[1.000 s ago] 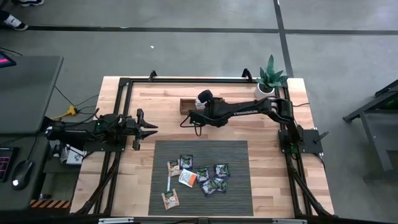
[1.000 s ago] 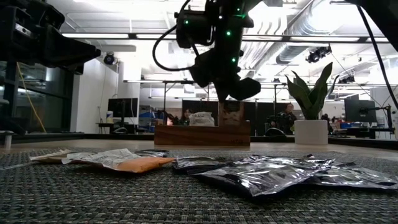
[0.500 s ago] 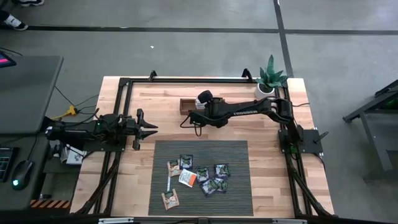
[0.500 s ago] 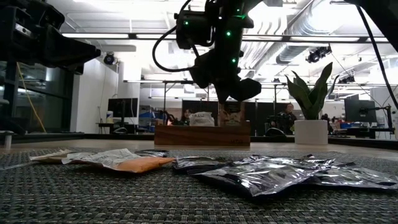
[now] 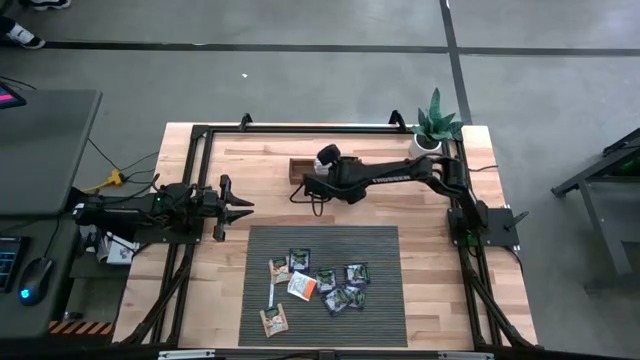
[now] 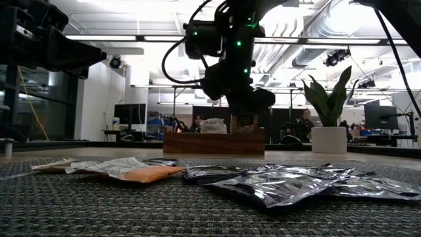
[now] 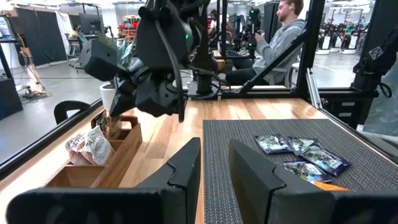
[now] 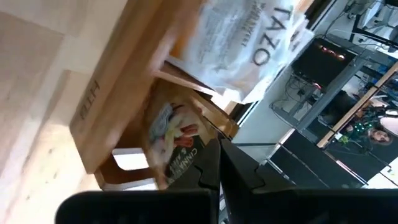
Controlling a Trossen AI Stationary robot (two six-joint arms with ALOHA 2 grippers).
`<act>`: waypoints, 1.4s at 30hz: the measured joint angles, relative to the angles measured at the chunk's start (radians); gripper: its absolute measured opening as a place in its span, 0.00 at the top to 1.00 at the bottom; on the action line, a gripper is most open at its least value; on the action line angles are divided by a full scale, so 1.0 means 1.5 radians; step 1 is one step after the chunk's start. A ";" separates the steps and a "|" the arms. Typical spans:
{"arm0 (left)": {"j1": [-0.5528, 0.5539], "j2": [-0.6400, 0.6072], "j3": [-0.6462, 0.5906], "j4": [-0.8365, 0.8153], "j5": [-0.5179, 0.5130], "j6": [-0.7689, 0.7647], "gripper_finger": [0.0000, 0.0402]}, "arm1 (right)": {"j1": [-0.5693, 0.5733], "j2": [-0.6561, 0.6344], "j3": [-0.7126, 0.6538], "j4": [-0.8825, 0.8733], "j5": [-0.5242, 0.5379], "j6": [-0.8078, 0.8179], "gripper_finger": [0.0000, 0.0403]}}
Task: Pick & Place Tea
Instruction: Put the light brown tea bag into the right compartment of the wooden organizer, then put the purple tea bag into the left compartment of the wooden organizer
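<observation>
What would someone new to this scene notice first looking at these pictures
The right gripper stands out first: reaching over the wooden box at the table's far side, it is shut on a tea sachet and lowering it into a compartment. Next comes the scatter of tea sachets on the dark mat nearer the front. The left gripper waits at the table's left side.

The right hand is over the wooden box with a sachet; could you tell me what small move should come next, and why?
Probably lower a little further, then open. The right hand is shut on a tea sachet, whose lower edge already dips into the wooden box beside the white sachets stored there.
</observation>
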 joint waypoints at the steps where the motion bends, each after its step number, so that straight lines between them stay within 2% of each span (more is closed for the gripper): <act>1: 0.000 0.000 0.000 0.000 0.000 0.000 0.79 | -0.002 0.003 0.000 0.006 0.003 -0.005 1.00; 11: 0.000 0.000 0.000 0.000 0.000 0.000 0.79 | -0.016 0.016 0.001 0.011 -0.031 0.003 0.97; 25: 0.000 0.000 0.000 0.000 0.000 0.000 0.79 | -0.024 0.016 0.001 0.021 -0.010 0.022 0.64; 34: 0.000 0.000 0.000 0.000 0.000 0.000 0.79 | 0.001 -0.013 0.000 0.022 0.011 0.043 0.53; 37: 0.000 0.000 0.000 0.000 0.000 0.000 0.79 | 0.022 -0.034 0.000 0.016 -0.005 0.065 0.53; 42: 0.000 0.000 0.000 0.000 0.000 0.000 0.79 | 0.072 -0.065 0.001 0.012 -0.099 0.116 0.53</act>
